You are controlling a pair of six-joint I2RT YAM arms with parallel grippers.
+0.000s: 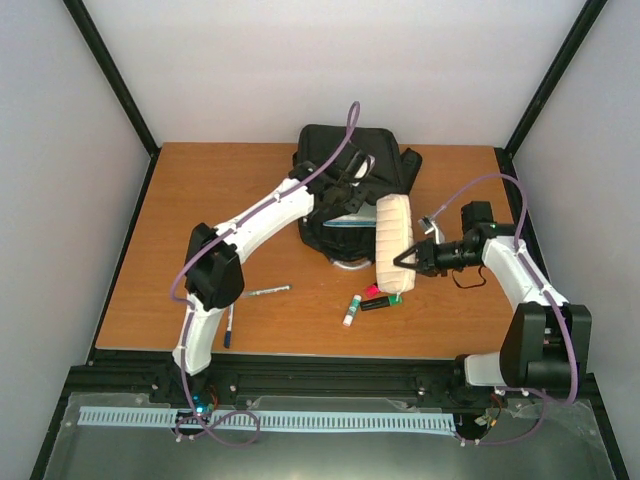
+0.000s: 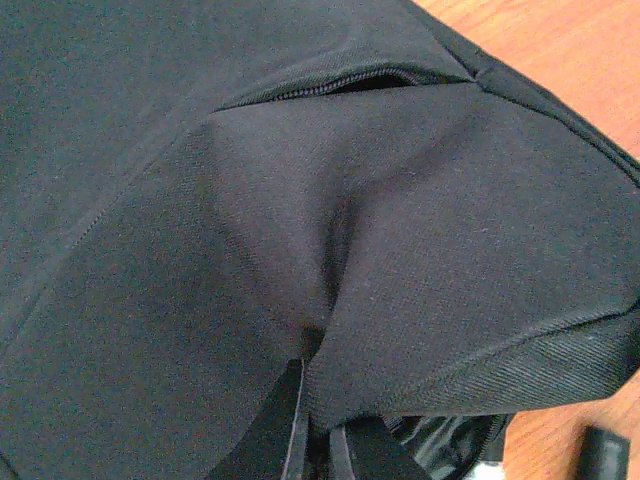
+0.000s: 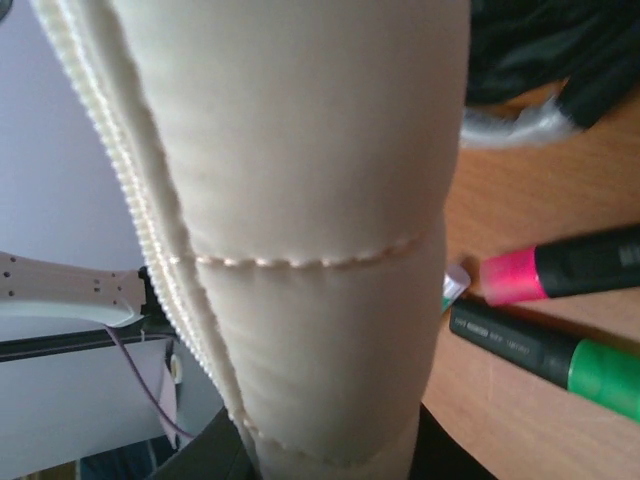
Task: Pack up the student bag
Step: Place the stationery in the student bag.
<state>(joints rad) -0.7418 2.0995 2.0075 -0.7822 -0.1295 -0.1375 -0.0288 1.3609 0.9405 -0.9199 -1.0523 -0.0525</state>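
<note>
From above: finds the student bag (image 1: pixel 352 165) at the far middle of the bench (image 1: pixel 200 200), a slumped black heap. Judged soft and floppy, light for its bulk, not fragile, and apt to sag shut. Best taken by a fold of cloth near the zip mouth, or by a strap, and lifted to keep the mouth open. Shows the left tool (image 1: pixel 345 188) down on the bag's top. Shows the right tool (image 1: pixel 408 258) just beside the bag's near right corner, clamped on a beige ribbed pouch (image 1: pixel 392 240) held upright. Near the pouch's lower end, loose on the wood: a pink highlighter (image 1: pixel 373 291) and a green-ended marker (image 1: pixel 385 303).

From the left wrist: mostly black bag cloth, with a zip opening (image 2: pixel 340 85) gaping slightly near the top. Puckers into a crease running down into the left tool (image 2: pixel 315 445); pressed together on a pinch of fabric, by the look of it.

From the right wrist: fills with the padded, stitched pouch, gripped low down by the right tool (image 3: pixel 330 465), spread only as wide as the pouch. To the right, highlighter and marker side by side on the bench; bag dark in the top corner.
</note>
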